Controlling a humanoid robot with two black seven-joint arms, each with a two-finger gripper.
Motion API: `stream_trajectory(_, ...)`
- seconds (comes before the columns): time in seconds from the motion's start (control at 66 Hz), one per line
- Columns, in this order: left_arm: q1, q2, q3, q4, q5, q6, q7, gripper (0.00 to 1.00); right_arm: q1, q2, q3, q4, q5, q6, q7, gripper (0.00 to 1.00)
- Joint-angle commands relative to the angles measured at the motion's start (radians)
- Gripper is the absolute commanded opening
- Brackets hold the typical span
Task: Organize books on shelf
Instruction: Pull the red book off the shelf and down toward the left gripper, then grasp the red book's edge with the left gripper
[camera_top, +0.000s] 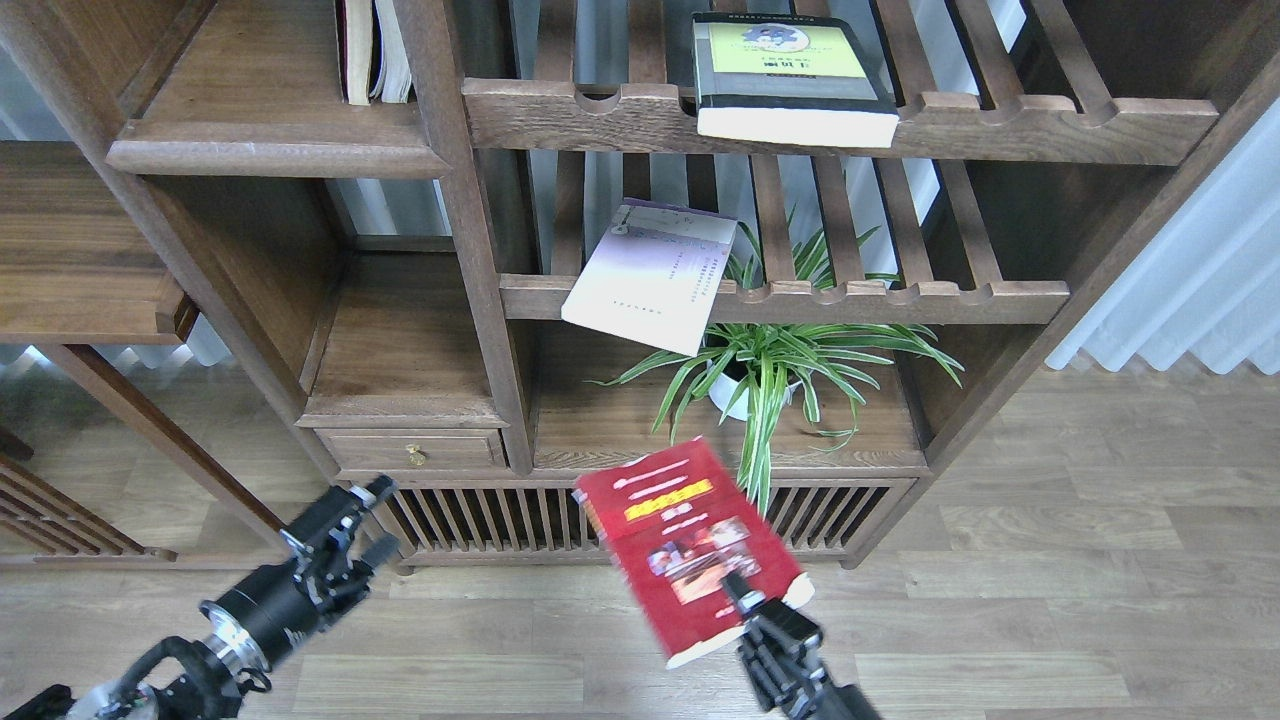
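Note:
My right gripper (748, 603) is shut on the lower edge of the red paperback (685, 545) and holds it in the air in front of the low cabinet, tilted. The thick yellow-green-and-grey book (785, 75) lies flat on the top slatted rack. The thin pale lavender paperback (650, 275) lies skewed on the middle slatted rack, overhanging its front rail. The solid shelf board (270, 150) is at the upper left, with a couple of books (370, 50) standing at its right end. My left gripper (372, 520) is low at the left, open and empty.
A potted spider plant (770, 365) stands on the cabinet top under the middle rack. A low cabinet (520, 515) with slatted doors and a small drawer (415, 452) is below. A side table (70, 250) is at the left, a white curtain (1190, 270) at the right.

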Motion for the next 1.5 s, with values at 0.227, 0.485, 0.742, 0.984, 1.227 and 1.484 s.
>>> stream_trajectory(0.227,0.016,-0.088,0.13,0.003,-0.004,0.0,-0.057,1.0,0.002,0.003,-0.014,-0.006,0.001,0.0,-0.008,0.08)
stream_trajectory(0.485,0.016,-0.189,0.107,0.0,-0.005,0.0,-0.077,1.0,0.002,0.003,-0.013,-0.015,-0.001,0.0,-0.008,0.08)
stream_trajectory(0.742,0.004,-0.272,0.066,0.007,0.001,0.0,-0.086,1.0,0.002,0.003,-0.017,-0.024,-0.001,0.0,-0.008,0.08)
stream_trajectory(0.984,-0.002,-0.278,0.092,0.035,0.007,0.0,-0.083,1.0,0.002,0.003,-0.019,-0.024,-0.001,0.0,-0.008,0.08)
stream_trajectory(1.227,-0.013,-0.272,0.104,0.053,0.012,0.0,-0.084,0.98,0.002,0.003,-0.02,-0.024,-0.002,0.0,-0.01,0.08)
stream_trajectory(1.484,-0.01,-0.274,0.126,0.052,0.028,0.0,-0.08,0.91,0.002,0.003,-0.02,-0.026,-0.004,0.0,-0.01,0.09)
